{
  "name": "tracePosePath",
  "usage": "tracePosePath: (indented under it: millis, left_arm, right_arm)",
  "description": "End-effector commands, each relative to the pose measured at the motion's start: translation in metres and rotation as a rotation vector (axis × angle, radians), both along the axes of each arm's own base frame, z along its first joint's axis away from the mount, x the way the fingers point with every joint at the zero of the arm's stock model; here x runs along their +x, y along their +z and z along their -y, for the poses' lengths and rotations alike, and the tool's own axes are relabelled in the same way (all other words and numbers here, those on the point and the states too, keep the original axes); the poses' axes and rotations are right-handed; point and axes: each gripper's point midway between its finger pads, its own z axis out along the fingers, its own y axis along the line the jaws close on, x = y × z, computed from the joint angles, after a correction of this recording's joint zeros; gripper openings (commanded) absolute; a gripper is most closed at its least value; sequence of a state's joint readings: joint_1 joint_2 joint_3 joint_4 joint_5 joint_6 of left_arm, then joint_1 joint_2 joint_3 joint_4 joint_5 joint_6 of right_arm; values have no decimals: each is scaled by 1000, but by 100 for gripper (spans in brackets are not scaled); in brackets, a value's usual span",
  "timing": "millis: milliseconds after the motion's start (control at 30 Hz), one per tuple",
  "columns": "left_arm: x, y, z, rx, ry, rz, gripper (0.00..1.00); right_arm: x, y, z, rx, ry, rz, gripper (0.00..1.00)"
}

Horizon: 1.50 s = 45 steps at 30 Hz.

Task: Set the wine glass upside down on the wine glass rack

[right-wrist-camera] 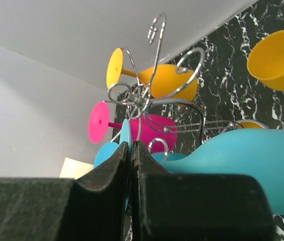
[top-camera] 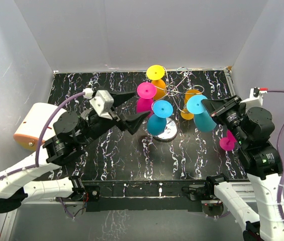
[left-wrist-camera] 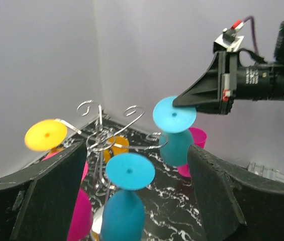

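The wine glass rack (top-camera: 174,89) is a silver wire stand on a round shiny base (top-camera: 171,131) at the table's middle back. A yellow-footed, a magenta and a blue glass (top-camera: 157,120) hang upside down on it. My right gripper (top-camera: 205,106) is shut on the foot of a light blue wine glass (top-camera: 205,121), held upside down at the rack's right side. In the left wrist view its foot (left-wrist-camera: 174,114) sits just above a curled arm end. I cannot tell if it rests on the wire. My left gripper (top-camera: 139,105) is open and empty, left of the rack.
A magenta glass (top-camera: 227,141) stands on the table under my right arm. An orange glass (right-wrist-camera: 277,60) stands upright right of the rack. A beige object (top-camera: 31,125) lies at the left edge. White walls close in the table on three sides.
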<state>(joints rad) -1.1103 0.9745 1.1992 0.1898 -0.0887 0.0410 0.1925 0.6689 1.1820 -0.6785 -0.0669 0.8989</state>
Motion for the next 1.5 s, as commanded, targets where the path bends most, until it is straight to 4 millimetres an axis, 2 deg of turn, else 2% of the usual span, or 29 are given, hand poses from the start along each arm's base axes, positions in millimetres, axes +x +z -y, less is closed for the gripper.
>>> tracePosePath:
  millis: [0,133,300,433,567,767,1033,1467]
  left_arm:
    - [11,-46,-25,114,126,-120,80]
    - [14,-64,-46,141,195,-176,81]
    - [17,-80,-58,122,248,-221,83]
    - [26,-97,-60,139,310,-280,84]
    - [26,-108,-51,169,292,-307,85]
    - [26,-109,-40,176,261,-297,87]
    - [16,-89,-37,126,194,-260,89]
    - [21,-88,-39,110,221,-239,90]
  right_arm:
    - [7,46,0,62,-12,164,0]
    - [16,43,-3,77,-8,165,0]
    - [25,36,-8,97,4,150,0]
    - [31,28,-13,117,21,136,0]
    - [38,22,-20,134,53,121,0]
    - [38,19,-42,161,182,127,0]
    - [37,15,-48,172,214,111,0]
    - [25,10,-56,213,271,64,0]
